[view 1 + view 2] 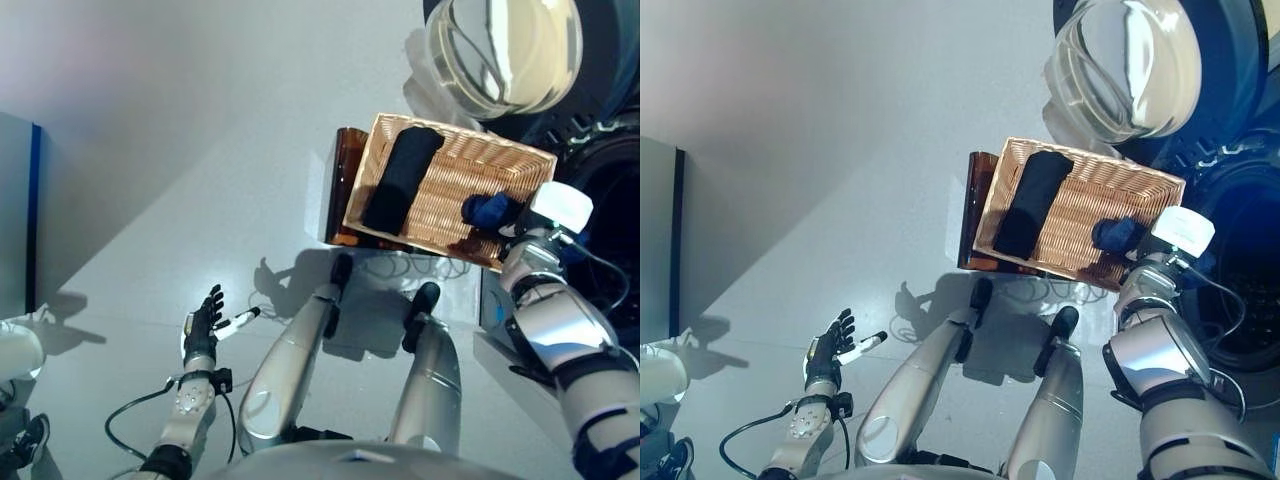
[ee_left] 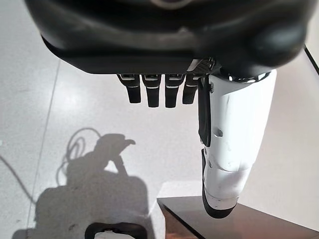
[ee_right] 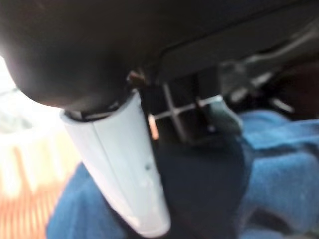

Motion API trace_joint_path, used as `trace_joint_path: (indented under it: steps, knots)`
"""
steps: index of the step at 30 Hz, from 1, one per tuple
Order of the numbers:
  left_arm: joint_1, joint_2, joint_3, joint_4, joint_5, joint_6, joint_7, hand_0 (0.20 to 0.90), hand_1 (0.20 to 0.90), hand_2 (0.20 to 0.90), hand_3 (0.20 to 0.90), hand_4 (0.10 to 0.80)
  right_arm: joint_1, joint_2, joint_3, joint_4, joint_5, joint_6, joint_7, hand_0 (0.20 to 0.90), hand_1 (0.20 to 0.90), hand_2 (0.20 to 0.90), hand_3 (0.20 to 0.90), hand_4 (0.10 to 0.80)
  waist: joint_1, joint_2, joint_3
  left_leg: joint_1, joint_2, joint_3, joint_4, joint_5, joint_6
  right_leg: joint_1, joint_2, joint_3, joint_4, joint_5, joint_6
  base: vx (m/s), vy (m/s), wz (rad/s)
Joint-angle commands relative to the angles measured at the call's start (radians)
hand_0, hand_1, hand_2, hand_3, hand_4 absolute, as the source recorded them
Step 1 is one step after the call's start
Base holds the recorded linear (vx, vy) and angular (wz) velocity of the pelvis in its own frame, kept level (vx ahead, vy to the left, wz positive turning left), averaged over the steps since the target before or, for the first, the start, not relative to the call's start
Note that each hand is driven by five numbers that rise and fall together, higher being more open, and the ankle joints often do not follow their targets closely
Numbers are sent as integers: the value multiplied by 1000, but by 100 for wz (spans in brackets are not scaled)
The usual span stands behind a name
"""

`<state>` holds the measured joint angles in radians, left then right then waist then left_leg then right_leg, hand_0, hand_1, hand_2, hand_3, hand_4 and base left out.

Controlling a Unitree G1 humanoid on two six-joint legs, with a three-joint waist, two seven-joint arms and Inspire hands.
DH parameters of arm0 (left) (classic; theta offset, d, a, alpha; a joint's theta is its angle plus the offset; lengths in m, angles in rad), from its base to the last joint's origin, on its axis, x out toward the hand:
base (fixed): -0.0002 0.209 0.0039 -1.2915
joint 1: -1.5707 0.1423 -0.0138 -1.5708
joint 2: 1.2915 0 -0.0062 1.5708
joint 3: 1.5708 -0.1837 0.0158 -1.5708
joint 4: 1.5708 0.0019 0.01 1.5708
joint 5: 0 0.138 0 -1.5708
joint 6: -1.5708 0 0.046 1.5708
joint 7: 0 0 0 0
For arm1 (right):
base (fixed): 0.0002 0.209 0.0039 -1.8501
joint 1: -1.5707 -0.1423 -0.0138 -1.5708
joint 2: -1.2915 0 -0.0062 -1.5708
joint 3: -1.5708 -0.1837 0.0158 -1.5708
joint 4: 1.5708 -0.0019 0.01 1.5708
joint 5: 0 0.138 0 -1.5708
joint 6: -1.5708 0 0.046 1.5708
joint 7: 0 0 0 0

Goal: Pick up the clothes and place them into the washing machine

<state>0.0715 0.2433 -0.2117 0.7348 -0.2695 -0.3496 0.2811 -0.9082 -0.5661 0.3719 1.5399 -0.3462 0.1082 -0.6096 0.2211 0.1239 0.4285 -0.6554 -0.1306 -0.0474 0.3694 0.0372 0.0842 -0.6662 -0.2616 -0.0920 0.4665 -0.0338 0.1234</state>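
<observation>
Two garments (image 1: 402, 180) lie in the basket (image 1: 500, 160) on a stand (image 1: 340, 190); washing machine (image 1: 610, 170) right, seemingly adjoining.

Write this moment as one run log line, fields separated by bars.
right hand on blue cloth in basket | black cloth untouched | left hand idle, open

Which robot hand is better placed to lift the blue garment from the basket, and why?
The right robot hand: it is already in the wicker basket against the blue garment. The left robot hand hangs open, far off over the floor.
</observation>
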Motion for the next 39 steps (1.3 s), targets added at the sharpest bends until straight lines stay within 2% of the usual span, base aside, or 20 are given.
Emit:
trace_joint_path:
  steps: [1,4,5,6,9,14,17,21,24,27,30,33,38,39]
  knots:
    - [44,53,39,34,-20,-46,18,900,900,900,900,800,-7,-111,-31,-58,165,-89,-59,200,200,200,200,300,-1,29,-83,-5,10,20,-55,-18,-70,50,42,-14,-87,42,-87,70,27,-21]
    - [46,51,41,51,-15,-45,9,900,900,900,900,800,19,-109,-119,-59,297,-143,-49,200,200,200,200,300,-11,28,-99,31,11,29,-79,-17,-71,91,41,-15,-131,54,-79,66,10,-17]
    - [49,49,43,47,-20,-43,3,900,900,900,900,800,30,-110,-169,-64,376,-175,-36,200,200,200,200,300,-13,29,-105,39,11,30,-84,-19,-71,101,40,-14,-143,58,-76,95,4,-16]
    - [65,46,53,43,-23,-42,-13,900,900,900,900,800,60,-120,-273,-68,543,-234,-23,200,200,200,200,300,-15,35,-120,53,9,34,-97,-22,-71,120,36,-15,-169,63,-69,79,11,-13]
    - [79,51,64,34,-24,-37,-30,900,900,900,900,800,82,-101,-372,-92,756,-322,13,200,200,200,200,300,-18,44,-134,64,11,44,-106,-26,-71,122,36,-5,-186,68,-64,34,34,-6]
    - [77,44,80,70,-36,-32,-37,900,900,900,900,800,131,-11,-449,-155,1022,-427,95,200,200,200,200,300,-29,48,-144,68,14,62,-105,-34,-66,112,44,21,-187,67,-64,23,40,-18]
    - [74,29,75,76,-60,-37,-43,900,900,900,900,800,167,86,-479,-247,1183,-508,146,200,200,200,200,300,-39,54,-139,62,18,71,-102,-34,-65,103,46,30,-185,68,-64,-5,18,-14]
    - [82,13,63,69,-80,-50,-53,900,900,900,900,800,234,188,-505,-387,1310,-578,209,200,200,200,200,300,-51,63,-134,54,17,77,-103,-32,-66,94,49,38,-186,65,-65,-11,20,-6]
    - [94,-4,33,56,-106,-68,-58,900,900,900,900,800,266,279,-587,-576,1465,-700,264,200,200,200,200,300,-55,95,-129,45,8,78,-100,-32,-66,84,43,46,-175,56,-64,1,43,-8]
    - [101,-8,17,50,-112,-76,-59,900,900,900,900,800,271,294,-642,-620,1478,-756,241,200,200,200,200,300,-56,118,-130,43,1,77,-99,-32,-66,83,38,49,-166,48,-64,3,23,-1]
    - [104,-6,4,50,-110,-85,-52,900,900,900,900,800,252,272,-682,-665,1452,-787,185,200,200,200,200,300,-55,152,-137,44,-8,79,-96,-36,-66,81,29,56,-159,43,-62,20,51,6]
    - [101,-5,-11,64,-107,-90,-48,900,900,900,900,800,210,207,-718,-668,1412,-789,134,200,200,200,200,300,-51,185,-149,48,-15,86,-96,-41,-66,78,22,66,-152,41,-56,34,61,-2]
    - [100,9,-31,38,-101,-107,-52,900,900,900,900,800,97,-8,-755,-685,1311,-797,30,200,200,200,200,300,-46,228,-176,57,-23,100,-105,-50,-63,78,13,91,-166,44,-47,31,47,-9]
    - [104,29,-22,29,-95,-114,-57,900,900,900,900,800,63,-114,-750,-712,1257,-782,10,200,200,200,200,300,-51,227,-182,56,-24,103,-106,-50,-64,76,11,94,-167,44,-45,16,21,-8]
